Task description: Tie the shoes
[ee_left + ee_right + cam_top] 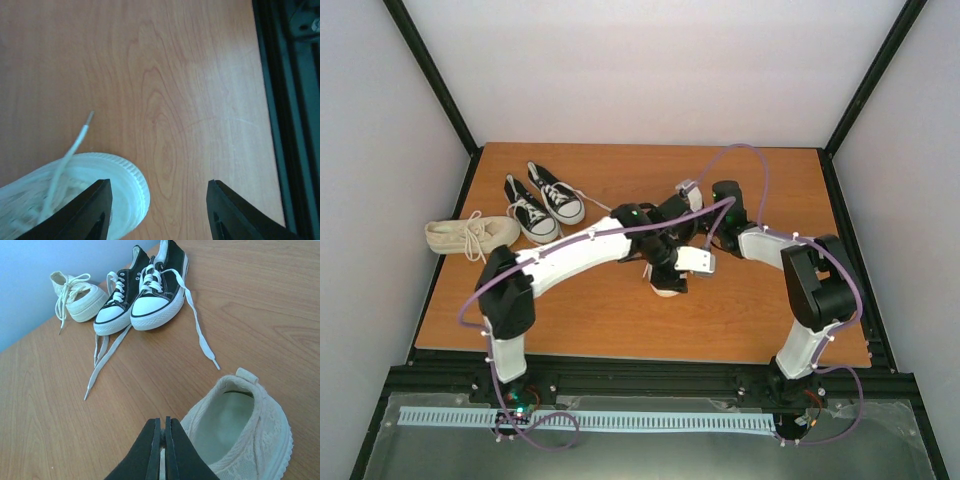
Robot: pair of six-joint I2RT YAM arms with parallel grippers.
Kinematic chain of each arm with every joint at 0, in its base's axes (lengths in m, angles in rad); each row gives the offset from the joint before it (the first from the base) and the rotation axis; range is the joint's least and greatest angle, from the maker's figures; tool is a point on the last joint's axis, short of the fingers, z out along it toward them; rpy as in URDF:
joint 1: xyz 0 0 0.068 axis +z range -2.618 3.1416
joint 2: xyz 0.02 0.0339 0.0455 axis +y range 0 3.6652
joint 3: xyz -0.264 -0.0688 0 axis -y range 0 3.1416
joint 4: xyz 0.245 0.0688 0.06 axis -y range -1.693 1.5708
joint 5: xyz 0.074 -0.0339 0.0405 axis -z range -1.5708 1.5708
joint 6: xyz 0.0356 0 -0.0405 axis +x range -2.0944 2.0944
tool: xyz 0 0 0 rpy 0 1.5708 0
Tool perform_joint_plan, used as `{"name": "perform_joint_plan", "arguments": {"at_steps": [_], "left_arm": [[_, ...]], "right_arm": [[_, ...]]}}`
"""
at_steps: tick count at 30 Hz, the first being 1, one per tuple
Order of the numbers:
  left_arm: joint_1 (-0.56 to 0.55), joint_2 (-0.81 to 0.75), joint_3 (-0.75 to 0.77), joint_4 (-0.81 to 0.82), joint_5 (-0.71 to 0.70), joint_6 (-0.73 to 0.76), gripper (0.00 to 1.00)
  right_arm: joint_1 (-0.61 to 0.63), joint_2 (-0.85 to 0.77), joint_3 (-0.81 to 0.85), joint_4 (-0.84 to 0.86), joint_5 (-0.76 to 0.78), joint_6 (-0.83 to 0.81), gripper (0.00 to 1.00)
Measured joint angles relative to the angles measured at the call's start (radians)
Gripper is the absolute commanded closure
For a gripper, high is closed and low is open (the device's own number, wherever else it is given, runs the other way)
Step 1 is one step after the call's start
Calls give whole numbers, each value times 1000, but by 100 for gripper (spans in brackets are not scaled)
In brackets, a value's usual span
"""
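Note:
A cream shoe (668,287) lies mid-table under both wrists; only its toe shows in the top view. My left gripper (160,192) is open above its ribbed toe cap (117,175), left finger (97,210) over the toe, right finger over bare wood. A pale lace (75,145) runs off the toe. My right gripper (161,422) is shut beside the shoe's heel opening (235,420). The two black shoes (137,300) stand side by side, untied, with loose laces (200,335). The second cream shoe (80,297) lies beyond them.
In the top view the black pair (545,200) and the other cream shoe (470,235) sit at the table's left rear. The black frame rail (295,125) runs along the right of the left wrist view. Long white laces (107,360) trail over the wood.

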Motion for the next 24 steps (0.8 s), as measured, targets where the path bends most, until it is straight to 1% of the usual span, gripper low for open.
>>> {"name": "perform_joint_plan", "arguments": {"at_steps": [3, 4, 5, 6, 7, 8, 11, 13, 16, 17, 18, 19, 20, 21, 22, 24], "left_arm": [[16, -93, 7, -25, -18, -2, 34], [25, -136, 6, -34, -40, -6, 29], [38, -175, 7, -43, -69, -12, 22], [58, -217, 11, -52, -108, -23, 8], [80, -255, 16, -56, -155, -37, 1], [109, -293, 19, -53, -207, -42, 0], [209, -414, 18, -37, -353, -53, 0], [267, -506, 7, -14, -411, -62, 0], [285, -696, -79, 56, -442, -140, 0], [283, -741, -109, 73, -431, -167, 0], [282, -787, -147, 92, -406, -195, 6], [282, -836, -201, 118, -357, -225, 17], [282, -859, -249, 139, -314, -246, 26], [282, -866, -297, 167, -277, -267, 29], [282, -852, -366, 215, -232, -277, 30], [292, -774, -463, 298, -169, -310, 31]], "right_arm": [[0, 8, 12, -13, 1, -8, 97], [0, 8, 13, -21, 2, -11, 97], [0, 8, 13, -26, 2, -13, 97], [0, 8, 13, -31, 2, -16, 97], [0, 8, 16, -39, 3, -19, 97], [2, 8, 21, -46, 5, -23, 97], [7, 8, 32, -58, 13, -34, 97], [12, 9, 37, -64, 19, -40, 97], [18, 9, 40, -69, 25, -49, 97], [20, 9, 40, -70, 25, -50, 97], [20, 9, 40, -71, 24, -52, 97], [21, 9, 40, -71, 23, -52, 97], [21, 9, 40, -70, 19, -52, 97], [21, 9, 40, -71, 14, -52, 97], [21, 9, 40, -71, 9, -52, 97], [22, 9, 40, -73, -4, -54, 97]]}}
